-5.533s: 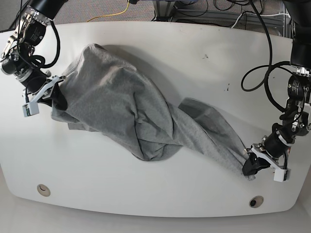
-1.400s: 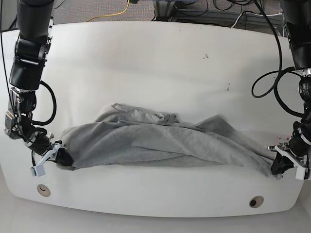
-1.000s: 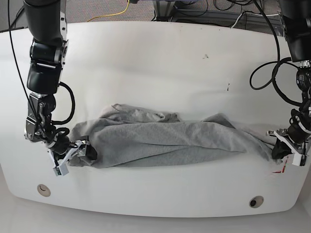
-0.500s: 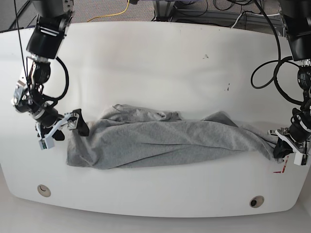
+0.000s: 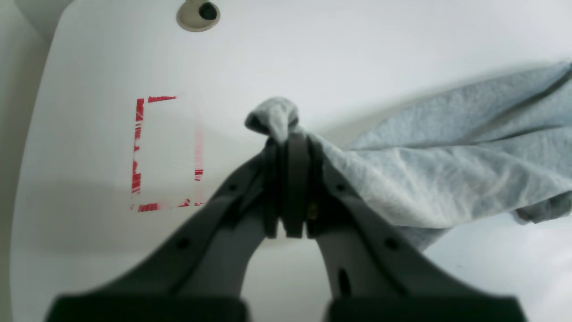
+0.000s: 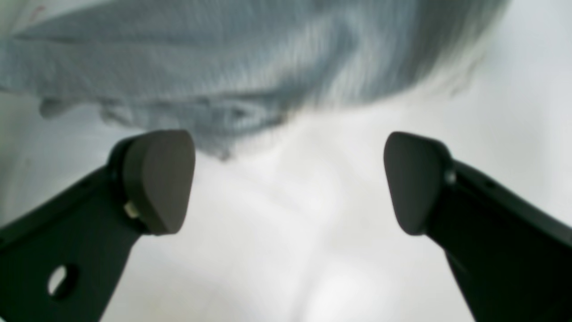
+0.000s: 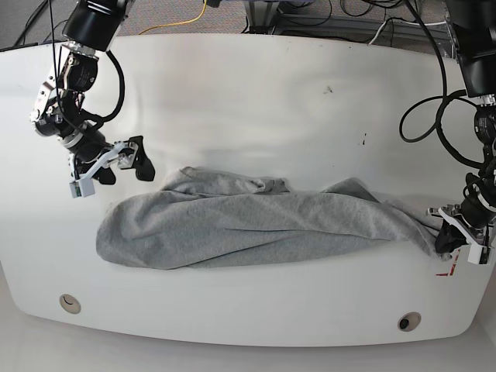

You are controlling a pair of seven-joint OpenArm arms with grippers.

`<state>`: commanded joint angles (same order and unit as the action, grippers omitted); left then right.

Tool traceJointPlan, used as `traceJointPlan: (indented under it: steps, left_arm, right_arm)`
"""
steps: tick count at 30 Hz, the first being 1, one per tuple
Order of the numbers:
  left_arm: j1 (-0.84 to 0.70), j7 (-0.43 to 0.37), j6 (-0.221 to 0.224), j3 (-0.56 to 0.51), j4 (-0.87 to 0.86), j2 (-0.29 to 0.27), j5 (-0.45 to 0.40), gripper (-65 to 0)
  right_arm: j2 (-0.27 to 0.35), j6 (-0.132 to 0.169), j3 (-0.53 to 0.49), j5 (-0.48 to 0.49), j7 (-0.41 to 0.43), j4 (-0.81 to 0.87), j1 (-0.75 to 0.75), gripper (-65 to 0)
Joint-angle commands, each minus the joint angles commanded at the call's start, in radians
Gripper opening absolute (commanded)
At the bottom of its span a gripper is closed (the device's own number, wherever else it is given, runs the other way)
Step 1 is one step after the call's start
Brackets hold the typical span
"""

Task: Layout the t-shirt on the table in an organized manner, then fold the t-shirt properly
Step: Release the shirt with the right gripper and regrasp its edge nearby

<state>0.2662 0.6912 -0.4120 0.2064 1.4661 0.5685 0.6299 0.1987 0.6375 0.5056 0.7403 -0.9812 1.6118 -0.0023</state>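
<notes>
The grey t-shirt lies bunched in a long horizontal band across the near part of the white table. No lettering or collar shows. My left gripper is shut on the shirt's right end at the table's right edge. In the left wrist view the left gripper pinches a cloth tip and the t-shirt trails away to the right. My right gripper is open and empty, just beyond the shirt's left end. In the right wrist view the right gripper is wide open, with the t-shirt blurred beyond it.
A red dashed rectangle is marked on the table beside my left gripper; a bit of it shows in the base view. Grommet holes sit near the front edge at the left and right. Cables run behind the table.
My right gripper has let go of the shirt's left end, opened, and moved up and away from it. The left end now lies on the table. My left gripper stays shut on the right end.
</notes>
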Motion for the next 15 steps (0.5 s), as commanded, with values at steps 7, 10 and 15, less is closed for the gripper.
traceJointPlan:
  steps: [7, 10, 15]
  left_arm:
    - [-0.002, 0.002, 0.000, 0.000, 0.000, 0.000, 0.002, -65.0]
    - [-0.002, 0.002, -0.002, 0.000, 0.002, 0.000, 0.002, -65.0]
    - [-0.002, 0.002, -0.002, 0.000, 0.003, 0.000, 0.002, -65.0]
  right_arm:
    - [-0.061, 0.000, 0.000, -0.002, 0.000, -0.005, -0.026, 0.0]
    - [-0.078, -0.002, 0.000, -0.008, 0.000, -0.008, -0.026, 0.0]
    - [-0.084, -0.003, -0.002, -0.008, 0.005, -0.072, -0.020, 0.0]
